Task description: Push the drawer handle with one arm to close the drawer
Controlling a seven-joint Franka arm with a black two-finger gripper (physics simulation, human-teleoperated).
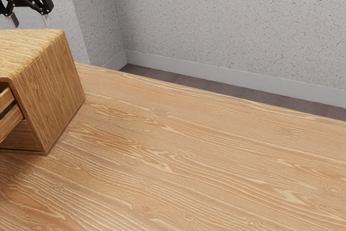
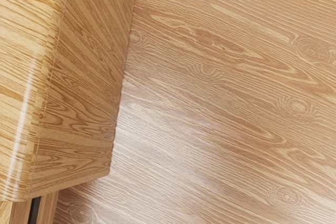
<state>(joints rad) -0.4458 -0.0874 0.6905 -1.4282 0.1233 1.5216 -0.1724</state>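
Your end effector (image 1: 31, 21) stood high by the cabinet (image 1: 54, 90), fingers well apart, nothing between them. The drawer (image 1: 10, 123) jutted out from the cabinet's front, above the counter (image 1: 189, 160). Descending too soon could have knocked the cabinet's top edge; spread fingers might have snagged the handle, and an off-centre push could have jammed the drawer askew.

The end effector (image 1: 30, 22) hangs at the exterior view's upper left, its fingers spread apart. Near it, a wooden cabinet (image 1: 51, 90) sits on the wood-grained bench (image 1: 189, 166), its drawer (image 1: 10, 123) partly out. Beyond stands a speckled wall (image 1: 227, 20).
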